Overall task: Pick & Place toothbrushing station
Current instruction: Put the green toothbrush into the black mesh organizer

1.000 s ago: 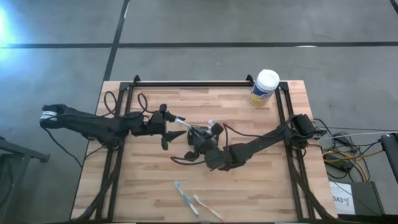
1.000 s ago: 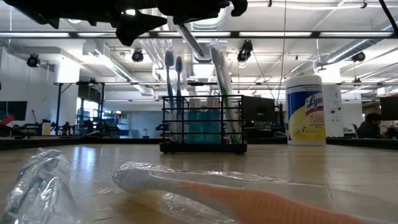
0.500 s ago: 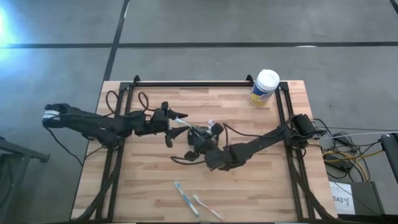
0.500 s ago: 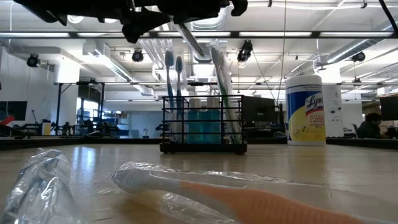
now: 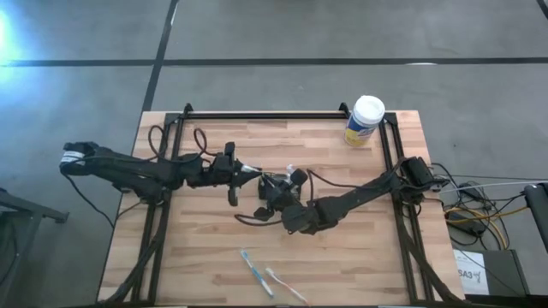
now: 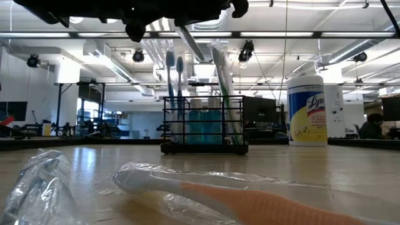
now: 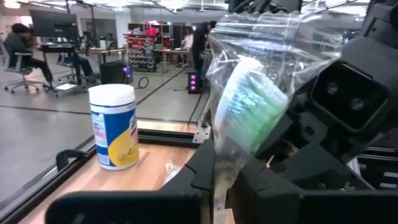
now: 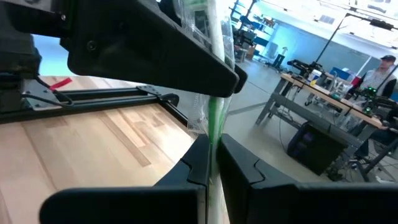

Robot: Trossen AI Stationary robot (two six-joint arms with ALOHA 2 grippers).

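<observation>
The toothbrushing station (image 6: 203, 125) stood mid-worktop, directly under both grippers, where the left gripper (image 5: 250, 174) and right gripper (image 8: 211, 158) each pinched one wrapped green toothbrush (image 7: 245, 112) pointing down into it.

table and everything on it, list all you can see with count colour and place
table: one, light wood, under both arms
toothbrushing station: one, black wire mesh, table centre, holding upright brushes
green toothbrush: one, green and white in a clear bag, pinched by both claws above the station
wrapped toothbrushes: two, blue and pale in clear wrap, lying at the table's near edge
wipes canister: one, yellow with white lid, far right corner
cables: several, dark, off the table's right side
left claw: one, dark, just left of the station, shut on the bagged brush
right claw: one, dark, at the station, shut on the same brush
</observation>
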